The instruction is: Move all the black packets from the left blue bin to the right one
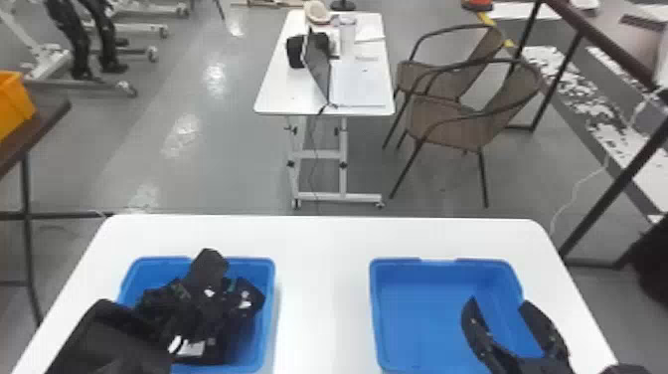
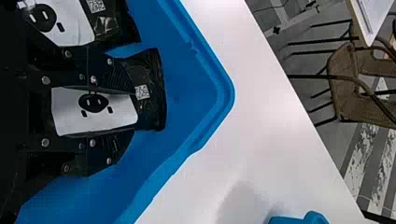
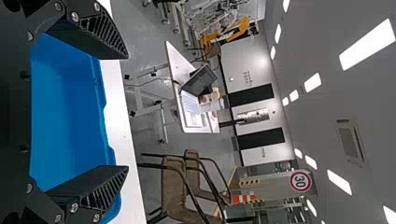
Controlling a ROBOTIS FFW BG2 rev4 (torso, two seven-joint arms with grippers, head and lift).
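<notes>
Orange crate (image 1: 11, 102) at the left edge, sitting on a dark tabletop (image 1: 44, 112). To the right of it, the left gripper (image 1: 112, 343) comes in from the bottom edge and reaches over the left blue bin (image 1: 269, 308). The left wrist view has its two fingers part-way open, angled toward each other; a packet with a white label (image 2: 93, 109) sits between them, one finger across part of its face and the other alongside its edge. I cannot tell whether they actually grip it. Another packet (image 2: 70, 28) lies just beside it.

All around there, the black packets (image 1: 208, 271) are heaped loosely in the left bin, a few with white patches showing, and part of the left gripper pokes up over the far rim. Next comes the bare middle of the white table (image 1: 323, 298), between the two bins. Farther back, on a smaller white table (image 1: 278, 94), stands an open laptop (image 1: 318, 69).

On the right is the right blue bin (image 1: 376, 318), its blue floor in plain sight. Over its right side hangs the right gripper (image 1: 498, 302), fingers spread wide and holding nothing. Behind that bin, on the grey floor, are two brown chairs (image 1: 450, 122) with dark frames.
</notes>
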